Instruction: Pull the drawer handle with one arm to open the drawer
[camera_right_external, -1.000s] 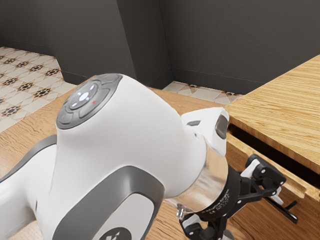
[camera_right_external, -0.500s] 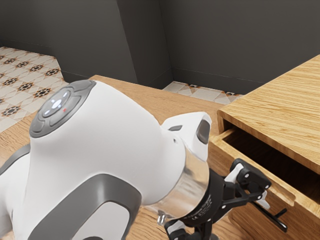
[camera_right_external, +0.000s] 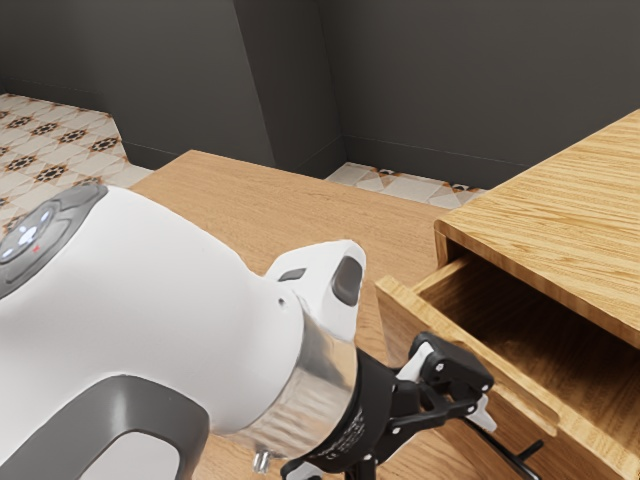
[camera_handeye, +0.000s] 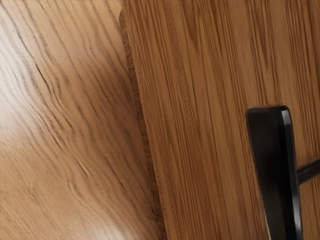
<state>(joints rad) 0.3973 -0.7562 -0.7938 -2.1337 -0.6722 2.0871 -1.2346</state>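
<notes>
Oak-grain wood is covering pretty much everything here, which is why the black handle (camera_right_external: 525, 455) is standing out so nicely. The drawer (camera_right_external: 420, 311) is sitting partway out of the cabinet (camera_right_external: 560, 220) at the exterior view's right. Its front panel is sticking out past the cabinet's face and its inside is showing from above, so I'm judging the pull to be well along, though maybe not at full travel. The arm (camera_right_external: 150, 320) is reaching in low from the exterior view's left, and the gripper (camera_right_external: 460, 390) is sitting right up at the drawer front, about level with the handle. That makes sense to me: pulling straight back along the slide is going to need the hand lined up with the bar rather than hanging above it. Are the fingers clamping the bar or just hooking it? Honestly I can't tell, since the hand's own body is blocking the contact spot. From the wrist camera the handle (camera_handeye: 274, 175) is looking like a flat dark bar with bevelled edges, standing off the drawer front (camera_handeye: 200, 125) on a thin stem. The grain is running lengthwise down that panel, and the lighter tabletop (camera_handeye: 60, 125) is showing just beyond the panel's edge.
</notes>
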